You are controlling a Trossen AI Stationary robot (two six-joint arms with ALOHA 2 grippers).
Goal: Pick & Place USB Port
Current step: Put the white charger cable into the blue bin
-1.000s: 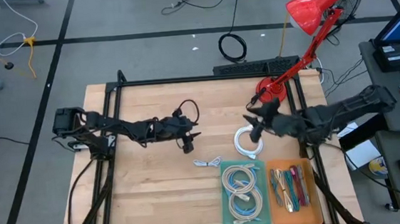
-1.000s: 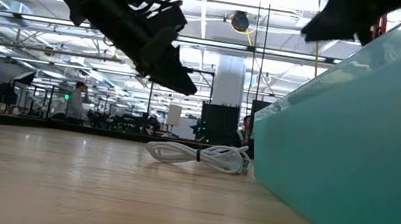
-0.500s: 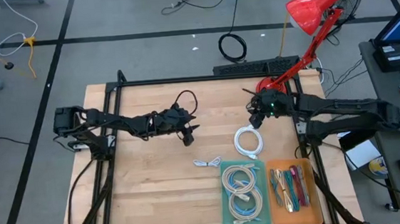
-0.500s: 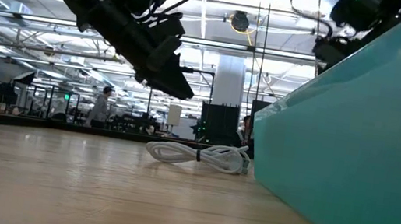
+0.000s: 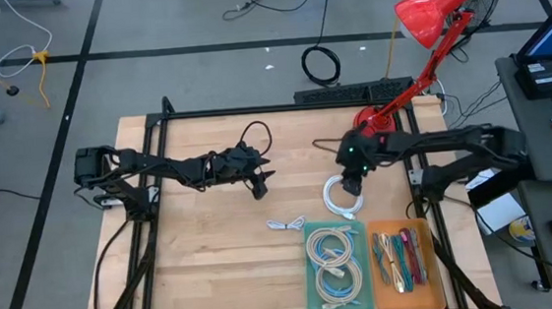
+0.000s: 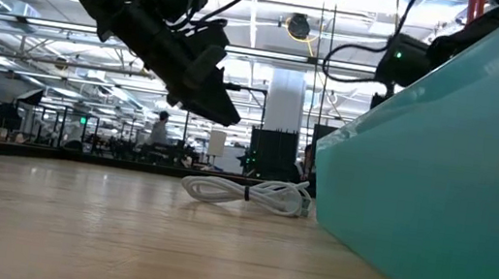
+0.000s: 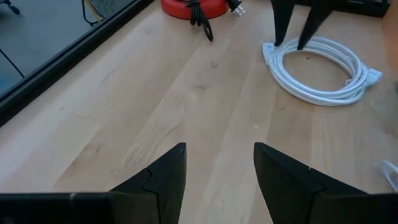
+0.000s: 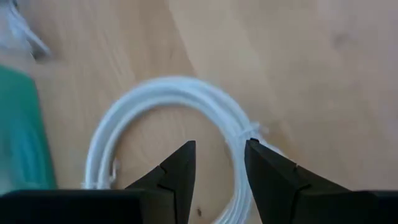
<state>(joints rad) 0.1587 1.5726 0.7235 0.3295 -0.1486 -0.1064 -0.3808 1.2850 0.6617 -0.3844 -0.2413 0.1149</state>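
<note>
The right end effector [image 5: 348, 182] is hanging right over the white cable coil [image 5: 342, 195], fingers [image 8: 177, 168] slightly apart with nothing between them, and from its wrist cam you can see the coil's loop [image 8: 186, 124] sitting directly under the tips. The coil is lying flat on the table [image 5: 216, 268], just in front of the red lamp base [image 5: 370, 119] and just behind the teal tray [image 5: 337, 266]. The left end effector [image 5: 262, 186] is out over the bare middle of the table, well off to the left of the coil, fingers [image 7: 161, 177] spread and empty, held up off the wood. In its wrist view you can spot the coil [image 7: 320, 70] farther off with the other arm's fingertips [image 7: 295, 22] poking down at it. A second, smaller white cable [image 5: 285, 224] sits loose on the table near the teal tray's left corner, nobody touching it. The teal tray has a couple of coiled cables [image 5: 332, 259] in it, and the orange tray [image 5: 403, 255] beside it is stuffed with colourful ones. From table level the small cable [image 6: 247, 194] lies next to the teal wall [image 6: 440, 176], with the left arm [image 6: 170, 40] up above.
</note>
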